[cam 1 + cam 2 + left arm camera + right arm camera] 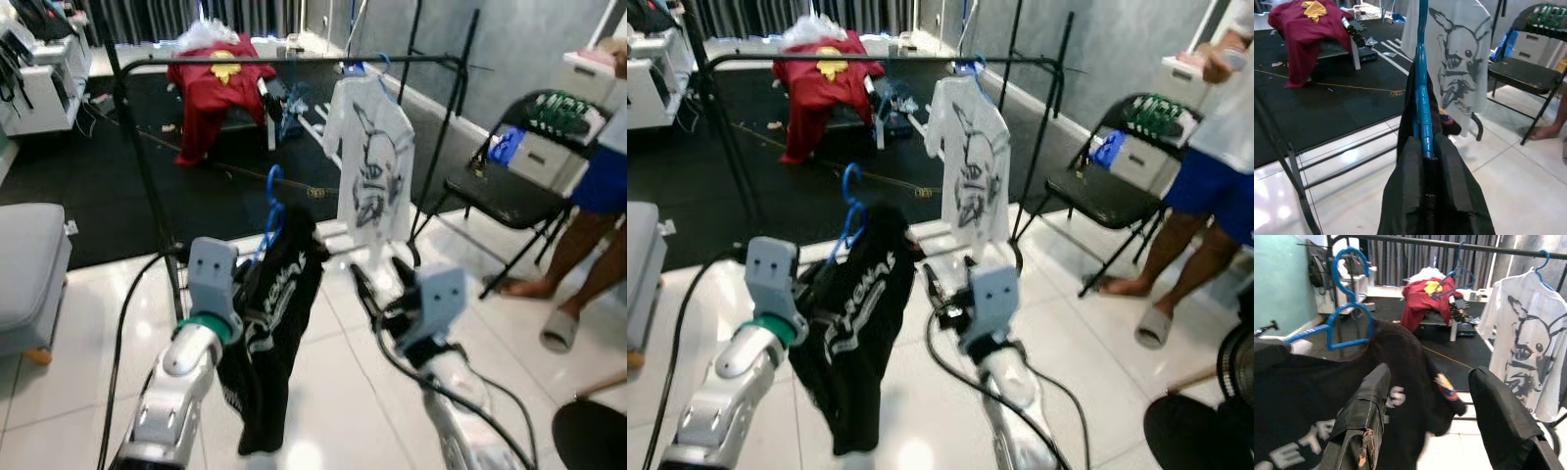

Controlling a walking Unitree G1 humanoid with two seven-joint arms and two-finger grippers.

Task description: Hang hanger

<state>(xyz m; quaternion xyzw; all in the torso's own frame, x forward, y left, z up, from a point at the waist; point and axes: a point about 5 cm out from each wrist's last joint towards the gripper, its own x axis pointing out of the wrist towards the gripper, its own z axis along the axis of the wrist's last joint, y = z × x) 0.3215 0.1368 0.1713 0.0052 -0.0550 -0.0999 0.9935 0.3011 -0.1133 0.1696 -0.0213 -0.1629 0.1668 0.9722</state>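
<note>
A blue hanger [273, 211] carrying a black printed shirt [277, 323] is held up in front of me, below the black clothes rail [294, 62]. My left gripper [1424, 147] is shut on the blue hanger's bar, with the shirt draped around its fingers [1405, 181]. My right gripper [1425, 396] stands open just to the right of the shirt, its fingers [1364, 416] apart with nothing between them. The hanger's hook [1349, 269] points up, below the rail. A white cartoon-print shirt [370, 162] hangs on the rail at the right on another blue hanger.
A person [1205, 147] in blue shorts stands at the right beside a black folding chair [509, 186] holding boxes. A red garment [217, 83] is draped over a stand at the back. A grey seat [24, 264] sits at the left.
</note>
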